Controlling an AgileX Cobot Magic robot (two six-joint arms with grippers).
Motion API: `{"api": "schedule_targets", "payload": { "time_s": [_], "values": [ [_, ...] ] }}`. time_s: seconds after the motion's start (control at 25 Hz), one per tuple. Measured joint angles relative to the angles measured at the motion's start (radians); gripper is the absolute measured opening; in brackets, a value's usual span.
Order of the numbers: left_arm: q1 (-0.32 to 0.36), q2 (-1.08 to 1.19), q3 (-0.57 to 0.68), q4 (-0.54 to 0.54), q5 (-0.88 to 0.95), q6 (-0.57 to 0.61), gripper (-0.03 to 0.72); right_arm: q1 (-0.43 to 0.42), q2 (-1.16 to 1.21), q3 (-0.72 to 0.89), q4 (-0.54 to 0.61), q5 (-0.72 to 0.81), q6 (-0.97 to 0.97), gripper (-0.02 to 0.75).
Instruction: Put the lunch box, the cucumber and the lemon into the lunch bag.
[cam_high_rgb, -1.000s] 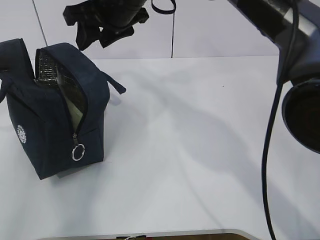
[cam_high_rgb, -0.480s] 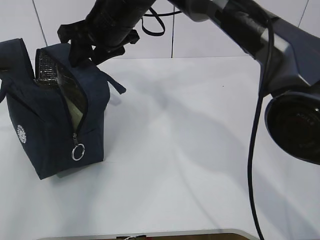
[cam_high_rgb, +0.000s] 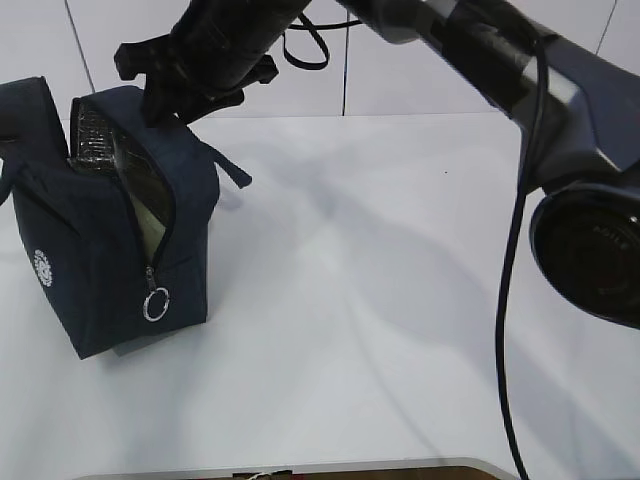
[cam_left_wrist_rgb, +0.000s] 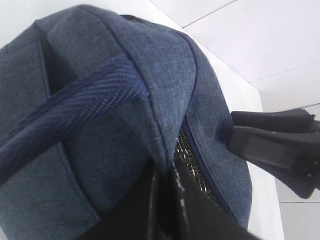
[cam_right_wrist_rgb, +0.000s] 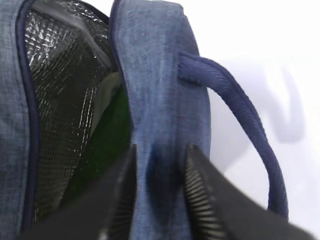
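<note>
The navy lunch bag (cam_high_rgb: 110, 250) stands at the table's left with its top open and the silver lining showing. The lunch box's pale green lid (cam_high_rgb: 150, 215) shows through the zipper gap. A dark green shape inside, likely the cucumber (cam_right_wrist_rgb: 107, 137), lies beside it. The lemon is hidden. My right gripper (cam_high_rgb: 165, 95) reaches across and straddles the bag's right top rim (cam_right_wrist_rgb: 160, 100), one finger inside and one outside (cam_right_wrist_rgb: 157, 155). My left gripper (cam_left_wrist_rgb: 167, 200) is shut on the bag's left flap (cam_left_wrist_rgb: 100, 100); it is out of the exterior view.
The white table (cam_high_rgb: 400, 280) stretches right of the bag. The right arm (cam_high_rgb: 500, 70) spans the back of the scene, its cable (cam_high_rgb: 510, 300) hanging at the right. A strap handle (cam_right_wrist_rgb: 240, 115) loops beside the right fingers.
The right gripper came down from above the bag onto its right top rim. It has barely moved in the last half second. The bag stays put.
</note>
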Motion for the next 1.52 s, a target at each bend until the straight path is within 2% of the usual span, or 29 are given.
{"api": "schedule_targets", "payload": {
  "time_s": [0.12, 0.2, 0.52, 0.88, 1.08, 1.28, 1.52],
  "values": [
    [0.0, 0.0, 0.0, 0.0, -0.002, 0.0, -0.009, 0.0, 0.002, 0.0, 0.0, -0.001, 0.0, 0.197],
    [0.0, 0.0, 0.0, 0.0, -0.003, 0.0, -0.009, 0.0, 0.002, 0.0, 0.0, -0.002, 0.0, 0.15],
    [-0.004, 0.0, 0.0, 0.0, -0.003, 0.0, -0.009, 0.0, 0.008, 0.0, -0.007, -0.011, -0.02, 0.012],
    [-0.1, 0.0, 0.0, -0.012, -0.031, 0.048, -0.009, 0.0, 0.008, 0.0, -0.047, 0.003, -0.026, 0.007],
    [-0.102, 0.001, 0.0, -0.077, -0.035, 0.111, -0.009, 0.0, 0.008, -0.013, -0.09, 0.025, -0.03, 0.007],
    [-0.103, 0.001, 0.002, -0.166, -0.003, 0.205, -0.009, 0.0, 0.009, -0.094, -0.142, 0.083, -0.056, 0.007],
    [-0.132, 0.001, 0.002, -0.194, -0.005, 0.233, -0.009, 0.0, 0.009, -0.164, -0.213, 0.099, -0.053, 0.007]
  ]
}}
